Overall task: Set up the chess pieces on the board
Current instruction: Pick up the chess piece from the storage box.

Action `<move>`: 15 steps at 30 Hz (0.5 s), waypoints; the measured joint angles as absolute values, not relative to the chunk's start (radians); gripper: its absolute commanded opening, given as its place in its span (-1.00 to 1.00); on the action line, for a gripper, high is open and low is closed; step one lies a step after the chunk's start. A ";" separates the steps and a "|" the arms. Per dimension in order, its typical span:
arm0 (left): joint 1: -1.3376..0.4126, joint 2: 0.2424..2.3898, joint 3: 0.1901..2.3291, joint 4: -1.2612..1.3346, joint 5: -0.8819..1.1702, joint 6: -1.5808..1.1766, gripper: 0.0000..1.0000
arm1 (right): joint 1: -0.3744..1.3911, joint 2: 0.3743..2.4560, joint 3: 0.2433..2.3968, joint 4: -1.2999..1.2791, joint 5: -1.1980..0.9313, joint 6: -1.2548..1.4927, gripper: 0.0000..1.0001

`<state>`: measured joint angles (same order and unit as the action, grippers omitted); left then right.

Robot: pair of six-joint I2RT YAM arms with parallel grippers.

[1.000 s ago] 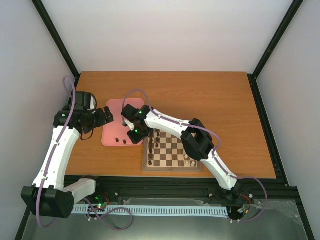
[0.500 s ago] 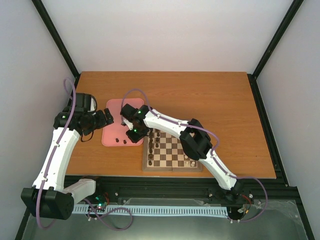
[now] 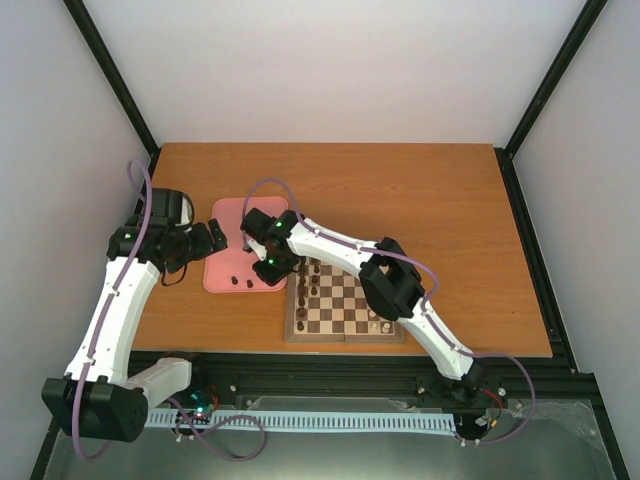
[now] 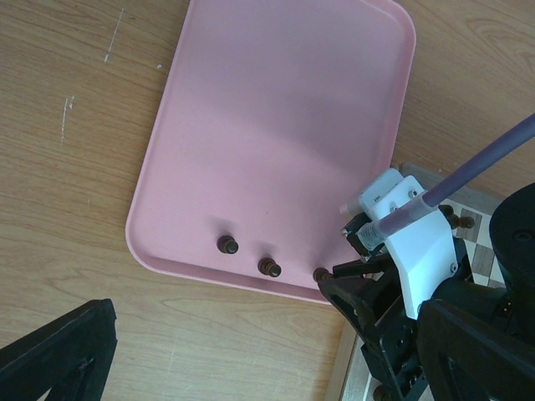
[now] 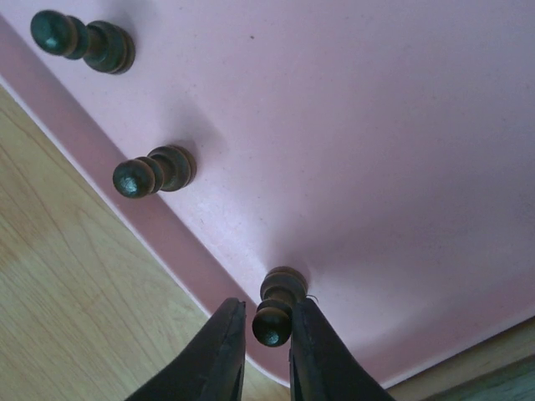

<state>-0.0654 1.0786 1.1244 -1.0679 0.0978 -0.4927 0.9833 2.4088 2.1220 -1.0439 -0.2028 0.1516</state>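
The right gripper (image 5: 267, 311) comes in at the bottom of its wrist view with its 2 fingers (image 5: 224, 355) drawn close on either side of the round head of a dark brown pawn (image 5: 282, 294). The gap is so thin that I cannot tell whether they press on it yet. That pawn stands upright on the pink tray (image 5: 376, 150), just inside the rim, and 2 other pawns (image 5: 155, 171) stand along the same edge toward the upper left of the frame. In the top view the tray lies on the wooden desk (image 3: 420, 190), touching or just beside the upper left corner of the board (image 3: 345, 312), near the centre of the frame. More dark chess pieces (image 3: 303, 290) stand along the board's left side, and cream pieces (image 3: 380, 322) stand at its right side. The left gripper (image 3: 214, 238) hangs over the tray's left edge with its jaws spread wide, holding nothing.
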 measured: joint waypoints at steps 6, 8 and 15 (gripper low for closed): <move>-0.065 1.076 1.124 -1.070 0.098 -0.493 1.00 | 0.983 2.409 2.122 -1.044 -0.203 0.143 -0.91; -0.065 1.076 1.124 -1.070 0.097 -0.493 0.99 | 0.983 2.409 2.123 -1.045 -0.202 0.142 -0.92; -0.065 1.075 1.124 -1.070 0.097 -0.493 0.99 | 0.983 2.408 2.141 -1.048 -0.179 0.142 -0.94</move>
